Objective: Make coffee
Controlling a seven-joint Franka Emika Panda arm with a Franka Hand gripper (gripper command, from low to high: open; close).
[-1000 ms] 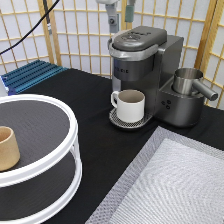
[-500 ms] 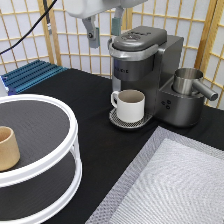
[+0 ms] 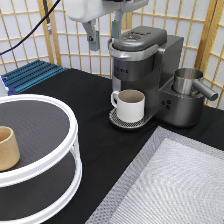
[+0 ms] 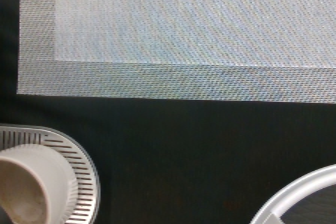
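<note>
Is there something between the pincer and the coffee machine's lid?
Nothing visible. The open, empty pincer hangs in free air at the exterior view's top, just left of the closed lid of the coffee machine. No pod shows.

Coffee machine (image 3: 145,65) blocks left — tablecloth (image 3: 100,135) open.

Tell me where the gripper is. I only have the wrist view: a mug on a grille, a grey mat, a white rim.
Observer: The gripper hangs open and holds nothing, high at the exterior view's top, just left of the coffee maker.
Operator: Report the lid.
Observer: The coffee maker's lid is down.
Operator: Identify that white rim.
Observer: It belongs to a white two-tier round rack. A tan handleless cup stands on its upper tier.
</note>
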